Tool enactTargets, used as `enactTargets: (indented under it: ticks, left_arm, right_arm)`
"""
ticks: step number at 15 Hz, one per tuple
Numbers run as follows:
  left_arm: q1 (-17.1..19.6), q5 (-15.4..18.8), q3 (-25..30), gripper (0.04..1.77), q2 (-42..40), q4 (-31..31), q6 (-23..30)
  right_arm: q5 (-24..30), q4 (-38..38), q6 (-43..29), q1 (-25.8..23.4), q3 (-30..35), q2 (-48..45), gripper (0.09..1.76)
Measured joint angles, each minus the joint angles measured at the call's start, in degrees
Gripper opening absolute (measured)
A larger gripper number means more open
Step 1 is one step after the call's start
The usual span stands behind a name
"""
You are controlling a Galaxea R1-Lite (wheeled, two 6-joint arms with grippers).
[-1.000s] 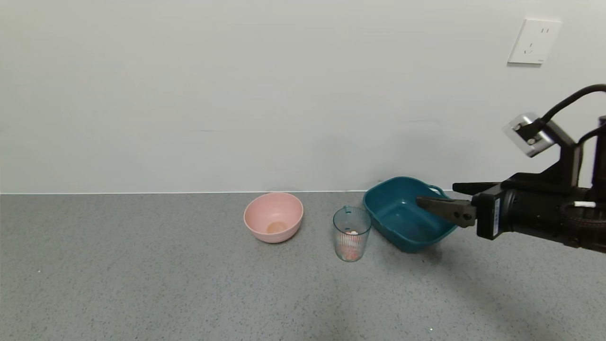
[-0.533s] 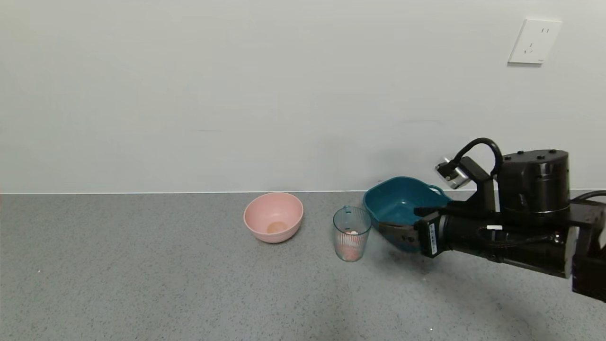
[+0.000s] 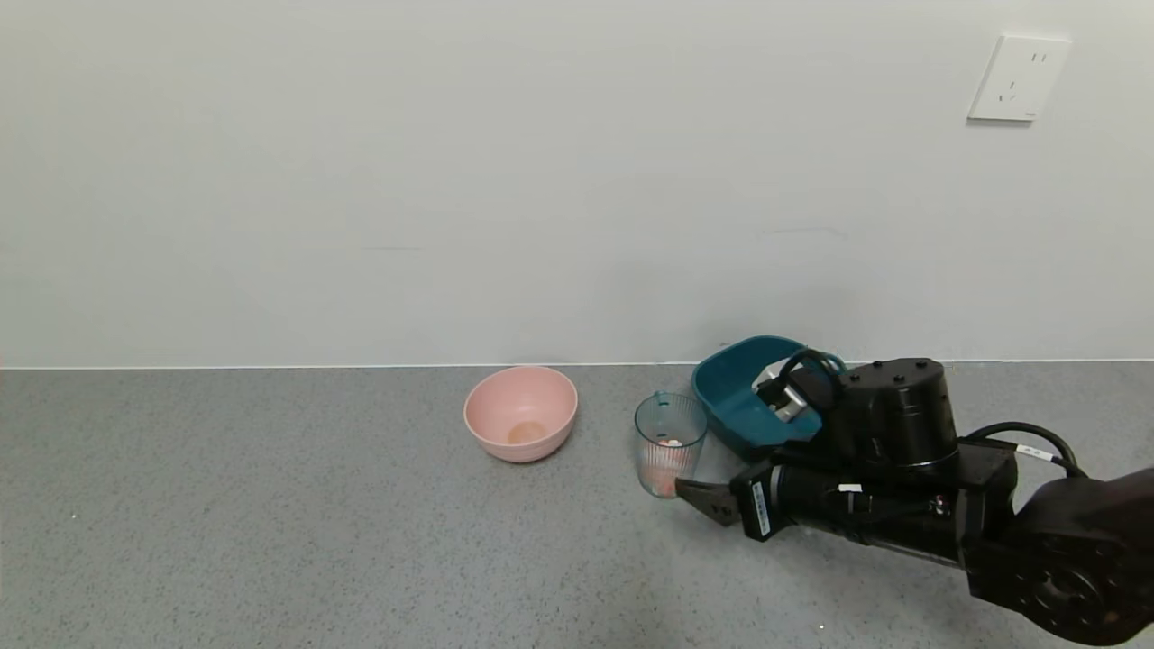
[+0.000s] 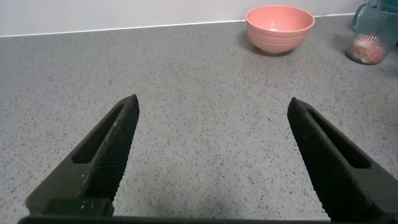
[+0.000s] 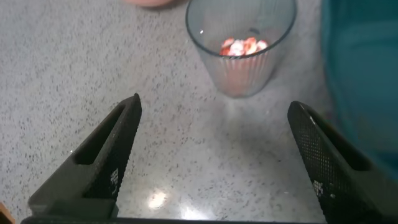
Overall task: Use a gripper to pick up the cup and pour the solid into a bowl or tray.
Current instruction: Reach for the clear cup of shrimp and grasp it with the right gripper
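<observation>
Your right gripper sits low over the grey bench, its tip just beside the base of the cup; only the right wrist view shows the fingers spread wide, the cup upright ahead of them and untouched, with the solid lying inside. From the head you see the teal tub just right of the cup and the pink bowl to its left. The left gripper shows only in its own view, fingers apart, apparently parked well above bare bench.
</observation>
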State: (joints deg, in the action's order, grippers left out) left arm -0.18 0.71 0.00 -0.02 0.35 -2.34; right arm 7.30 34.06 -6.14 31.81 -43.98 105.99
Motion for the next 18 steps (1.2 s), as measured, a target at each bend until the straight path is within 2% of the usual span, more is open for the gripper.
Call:
enactTargets:
  ticks: [6, 11, 18]
  left_arm:
    - [0.0, 0.0, 0.0, 1.72, 0.0, 0.0, 0.0]
    - [0.0, 0.0, 0.0, 1.72, 0.0, 0.0, 0.0]
    - [0.0, 0.0, 0.0, 1.72, 0.0, 0.0, 0.0]
  right_arm:
    - [-2.3, 0.9, -1.9, 1.8, -1.7, 5.1, 1.71]
    - [-2.3, 4.7, -3.8, 1.4, -4.8, 10.4, 1.71]
    - [-2.3, 5.0, -3.8, 0.9, -9.9, 16.9, 1.71]
